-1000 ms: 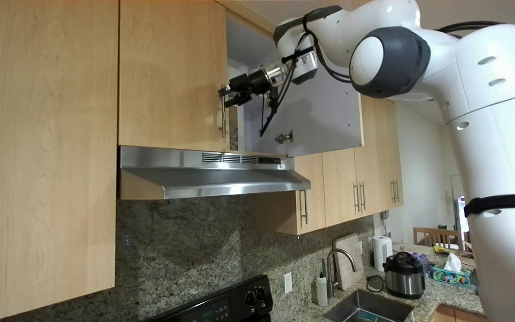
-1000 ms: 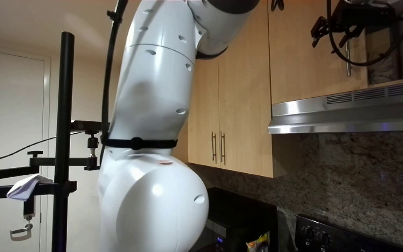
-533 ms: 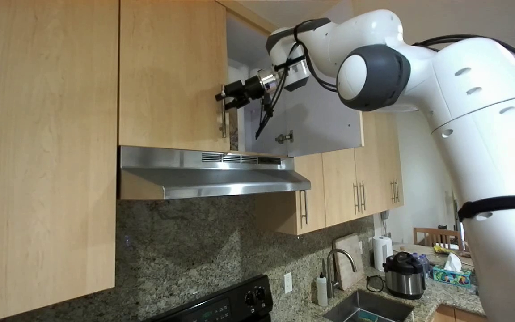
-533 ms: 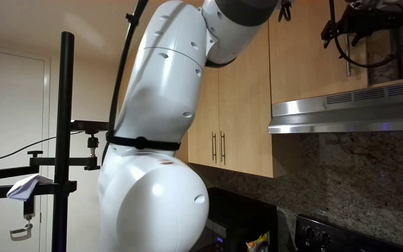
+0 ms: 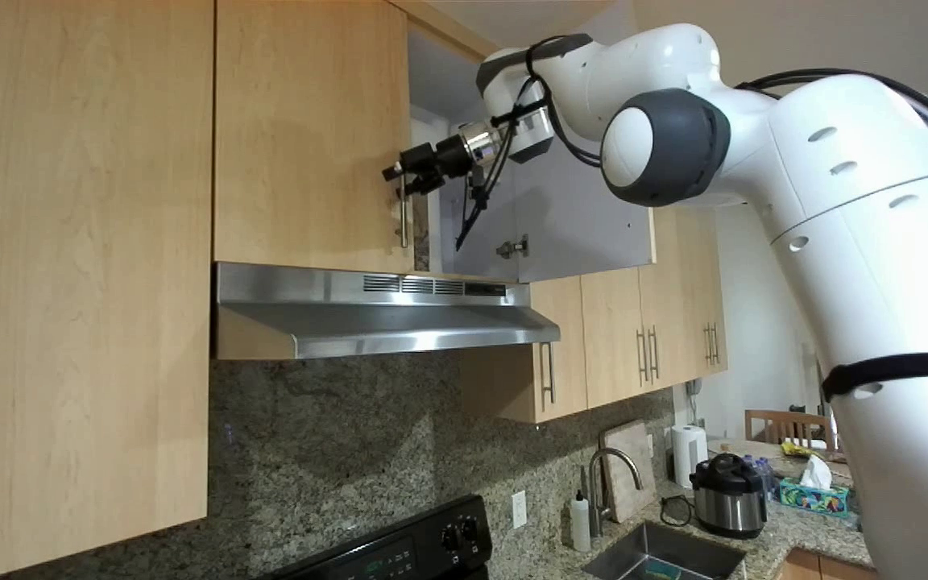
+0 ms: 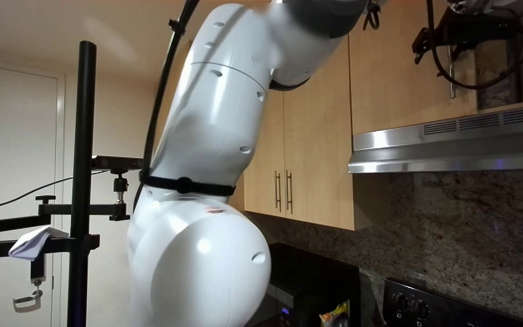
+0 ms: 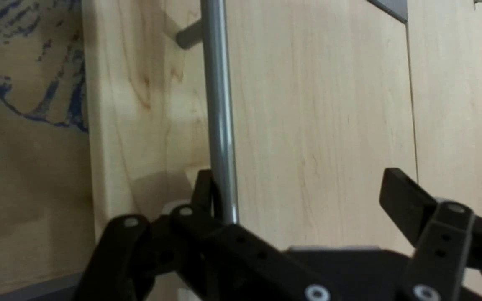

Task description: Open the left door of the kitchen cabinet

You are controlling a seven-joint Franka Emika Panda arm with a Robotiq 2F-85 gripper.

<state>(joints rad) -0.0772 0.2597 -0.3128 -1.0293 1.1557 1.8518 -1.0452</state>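
Observation:
The left door (image 5: pixel 311 145), a flat light-wood panel, is closed over its half of the kitchen cabinet, whose pale interior (image 5: pixel 441 72) shows beside it. Its slim vertical metal bar handle (image 7: pixel 219 104) runs down near the door's free edge. My gripper (image 7: pixel 297 186) is open at the handle's upper part, also seen in both exterior views. In the wrist view the bar passes between the fingers, close to the inner side of the left finger (image 7: pixel 202 188); contact is unclear. The right finger (image 7: pixel 408 200) stands well apart, in front of the door panel. The bar's lower visible end disappears behind the gripper.
The cabinet's other door (image 5: pixel 585 209) is swung outward beside my wrist, white inner face and hinge showing. A steel range hood (image 5: pixel 383 322) juts out below. Taller wood cabinets (image 5: pixel 77 242) flank it. A black stand (image 6: pixel 82 181) rises near the arm's base.
My elbow has come down, and the gripper has shifted slightly at about the same height, its fingers still at the handle. Most motion came earlier; the last half second is slight. Both doors are unmoved.

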